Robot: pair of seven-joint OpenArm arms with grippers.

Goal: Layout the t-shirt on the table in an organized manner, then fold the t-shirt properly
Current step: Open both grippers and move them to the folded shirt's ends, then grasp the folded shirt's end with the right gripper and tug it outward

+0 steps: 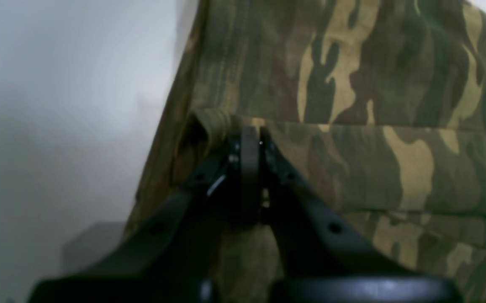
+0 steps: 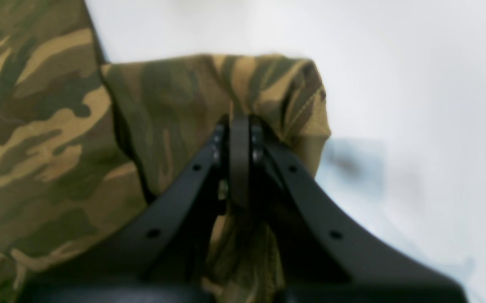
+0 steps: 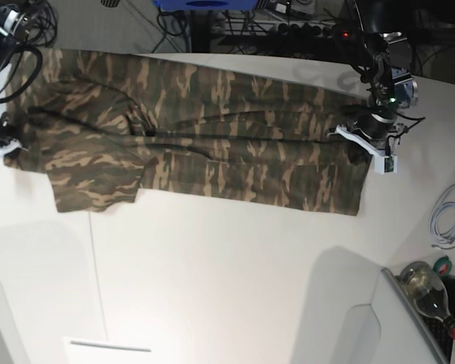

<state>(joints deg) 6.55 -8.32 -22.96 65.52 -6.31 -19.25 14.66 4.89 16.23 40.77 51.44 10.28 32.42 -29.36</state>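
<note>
The camouflage t-shirt [image 3: 197, 148] lies stretched across the far half of the white table [image 3: 227, 273], with a sleeve [image 3: 91, 186] at the left. My left gripper [image 1: 249, 132] is shut on a fold of the shirt's edge; in the base view it sits at the shirt's right end [image 3: 362, 144]. My right gripper [image 2: 239, 122] is shut on a bunched corner of the shirt [image 2: 226, 80], at the shirt's left end in the base view [image 3: 9, 144]. The shirt [image 1: 373, 105] fills the right of the left wrist view.
A bottle [image 3: 428, 292] and a white cable [image 3: 447, 220] lie off the table's right edge. Cables and equipment [image 3: 288, 26] stand behind the far edge. A thin dark seam [image 3: 97, 280] runs down the tabletop at the left.
</note>
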